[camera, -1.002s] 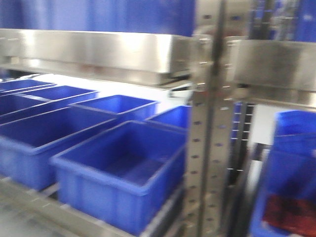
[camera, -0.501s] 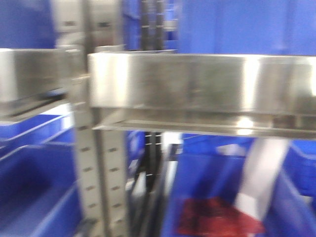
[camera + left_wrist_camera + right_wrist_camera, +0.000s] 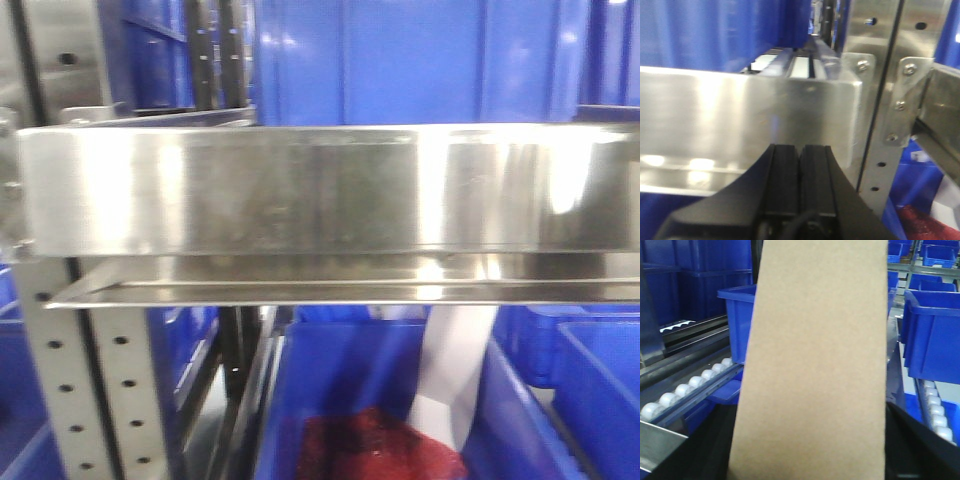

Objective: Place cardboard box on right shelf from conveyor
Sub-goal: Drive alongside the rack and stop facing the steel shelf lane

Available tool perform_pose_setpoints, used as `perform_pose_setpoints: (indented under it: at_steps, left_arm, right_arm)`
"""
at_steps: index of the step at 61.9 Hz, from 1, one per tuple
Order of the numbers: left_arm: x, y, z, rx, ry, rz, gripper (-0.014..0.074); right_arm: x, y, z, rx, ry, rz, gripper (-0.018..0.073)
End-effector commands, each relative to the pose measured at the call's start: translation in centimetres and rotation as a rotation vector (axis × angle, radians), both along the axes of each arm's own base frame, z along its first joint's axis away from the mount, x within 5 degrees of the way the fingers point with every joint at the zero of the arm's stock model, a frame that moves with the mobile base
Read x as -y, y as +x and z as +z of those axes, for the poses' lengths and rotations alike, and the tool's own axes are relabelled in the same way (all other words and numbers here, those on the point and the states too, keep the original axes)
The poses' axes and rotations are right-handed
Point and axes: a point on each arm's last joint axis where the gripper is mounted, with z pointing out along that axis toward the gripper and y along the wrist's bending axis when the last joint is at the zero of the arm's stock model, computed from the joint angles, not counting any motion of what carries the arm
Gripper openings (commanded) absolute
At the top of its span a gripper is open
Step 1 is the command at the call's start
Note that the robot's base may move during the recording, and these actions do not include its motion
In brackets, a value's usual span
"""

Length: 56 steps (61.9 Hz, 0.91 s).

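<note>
Right wrist view showed one cardboard box [image 3: 812,365] upright, clamped by the right gripper [image 3: 810,455], with two roller tracks [image 3: 685,392] behind it. On the left gripper [image 3: 800,167], two fingers [image 3: 784,172] were pressed together, empty. Front view showed one right shelf [image 3: 320,190].

No legible writing in any view.
Plain tan on the cardboard box [image 3: 812,360], bare mirror steel along the right shelf [image 3: 320,190] lip, unmarked blue on the bins [image 3: 420,60], only holes in the uprights [image 3: 95,400].
</note>
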Motion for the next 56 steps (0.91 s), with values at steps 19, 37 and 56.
perform_pose_setpoints:
  at_steps: [19, 37, 56]
  left_arm:
    - [-0.07, -0.06, 0.57, 0.093, -0.009, 0.009, -0.0116]
    - [-0.07, -0.06, 0.57, 0.093, -0.009, 0.009, -0.0116]
    - [-0.07, -0.06, 0.57, 0.093, -0.009, 0.009, -0.0116]
  right_arm:
    - [-0.07, -0.07, 1.76, 0.126, 0.009, 0.012, 0.0253]
    - [-0.07, -0.07, 1.76, 0.126, 0.009, 0.012, 0.0253]
    - [-0.07, -0.07, 1.76, 0.126, 0.009, 0.012, 0.0253]
